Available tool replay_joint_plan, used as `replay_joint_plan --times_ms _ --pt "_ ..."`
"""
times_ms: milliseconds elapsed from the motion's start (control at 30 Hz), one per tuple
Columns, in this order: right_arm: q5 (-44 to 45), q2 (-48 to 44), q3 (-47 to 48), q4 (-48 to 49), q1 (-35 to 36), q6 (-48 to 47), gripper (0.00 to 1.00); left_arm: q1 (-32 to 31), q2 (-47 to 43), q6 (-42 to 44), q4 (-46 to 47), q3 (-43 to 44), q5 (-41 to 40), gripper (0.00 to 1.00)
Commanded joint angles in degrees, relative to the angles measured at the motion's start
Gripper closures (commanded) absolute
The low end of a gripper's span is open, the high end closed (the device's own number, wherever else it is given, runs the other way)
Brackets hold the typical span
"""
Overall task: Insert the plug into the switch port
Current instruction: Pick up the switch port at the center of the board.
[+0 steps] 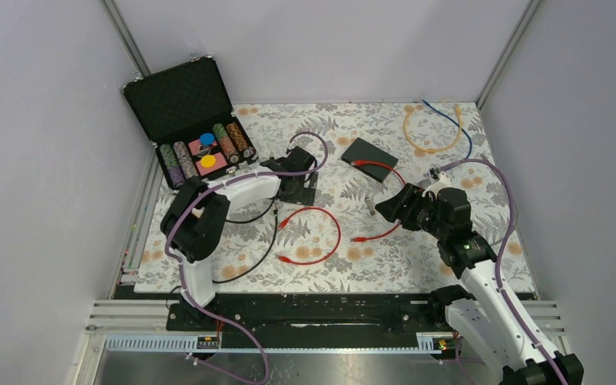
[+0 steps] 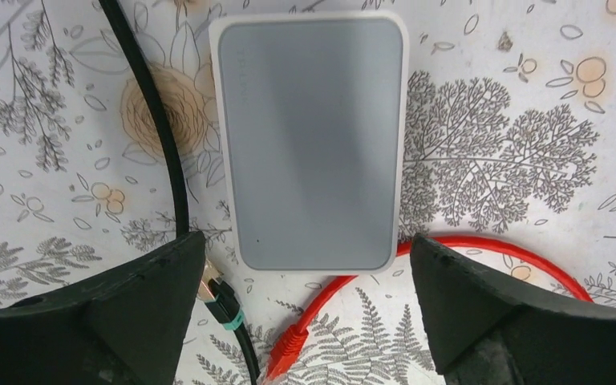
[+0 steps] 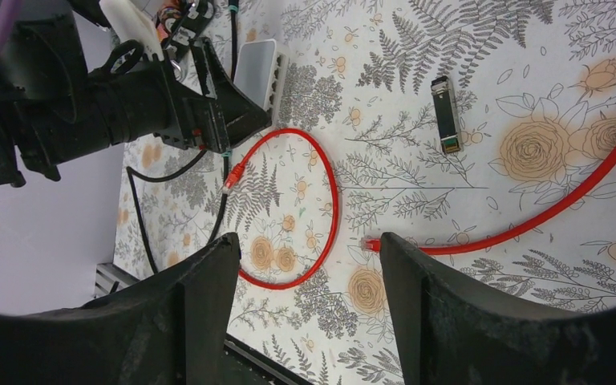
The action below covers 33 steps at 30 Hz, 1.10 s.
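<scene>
The switch (image 2: 313,144) is a flat grey box with a white rim lying on the floral mat; in the right wrist view the switch (image 3: 257,72) shows its row of ports on one side. My left gripper (image 2: 306,242) hovers over its near end, open, holding nothing. A black cable's plug (image 2: 220,301) with a teal boot lies by the left finger. A red plug (image 2: 293,345) lies beside it, short of the switch. My right gripper (image 3: 306,241) is open and empty above the mat, near another red plug (image 3: 371,245). In the top view my left gripper (image 1: 297,183) hides the switch.
An open case of poker chips (image 1: 192,120) stands at the back left. A flat black box (image 1: 369,152) lies behind the centre, with orange (image 1: 429,136) and blue (image 1: 449,120) cables at the back right. A small metal module (image 3: 447,112) lies on the mat. A red cable loop (image 1: 325,233) lies between the arms.
</scene>
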Motion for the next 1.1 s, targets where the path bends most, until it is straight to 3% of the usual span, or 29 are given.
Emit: replay_joint_plan --times_ms 0,167,267,400,500,633,1067 --pt "-0.6 -2.5 0.6 0.3 0.5 -0.5 0.27 -0.2 1.8 2.0 2.2 3.8 -2.9 0.03" --pt "-0.4 -2.7 0.4 -0.5 0.5 -0.4 0.27 -0.3 3.9 2.4 1.8 5.5 -2.9 0.23" --pt "-0.6 -2.4 0.5 0.1 0.6 0.0 0.27 -0.3 4.0 2.4 1.6 5.2 -2.3 0.27" --pt "-1.3 -0.8 1.6 0.6 0.5 -0.1 0.28 -0.3 2.2 2.5 1.8 3.9 -1.8 0.46" --pt "-1.4 1.0 2.5 1.8 0.6 1.7 0.30 -0.3 -1.4 1.9 1.2 3.2 -1.9 0.53" --pt "0.7 6.0 4.5 1.7 2.1 10.1 0.34 -0.4 -9.7 1.0 1.4 0.3 -1.5 0.55" --pt "9.5 25.2 10.7 23.5 20.2 22.5 0.32 -5.8 -36.2 -2.2 6.9 -17.0 7.9 0.52"
